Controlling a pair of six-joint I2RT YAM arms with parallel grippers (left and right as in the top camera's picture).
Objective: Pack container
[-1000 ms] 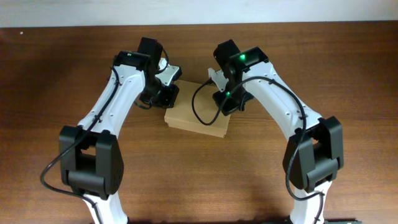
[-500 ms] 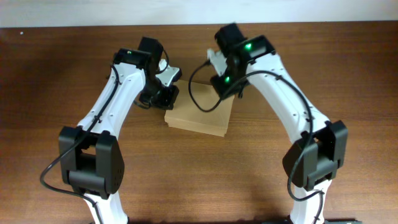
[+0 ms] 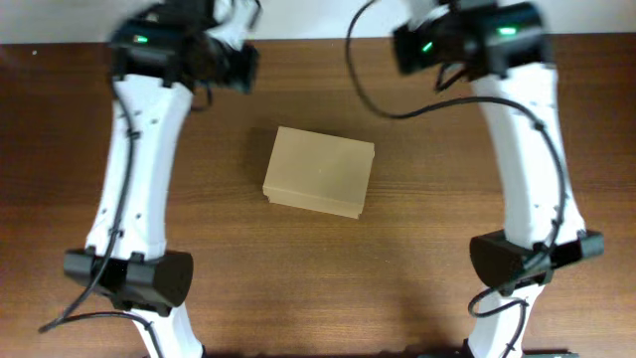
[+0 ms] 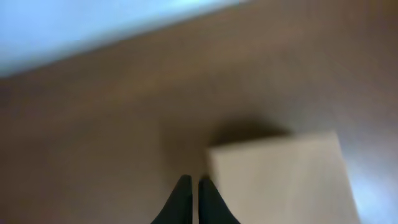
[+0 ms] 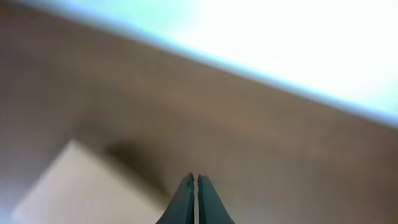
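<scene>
The shut box (image 3: pixel 319 172) on the table (image 3: pixel 447 249) lies right of the left hand (image 4: pixel 193 182) and left of the right hand (image 5: pixel 193 179); both are pinched together.

the left arm (image 3: pixel 134 169) rises from its base at 7 o'clock to a blurred wrist at 11 o'clock. the right arm (image 3: pixel 527 129) runs from 5 o'clock up to 1 o'clock. the left gripper (image 4: pixel 193 186) and the right gripper (image 5: pixel 194 183) each have their fingers pressed together, holding nothing.
</scene>
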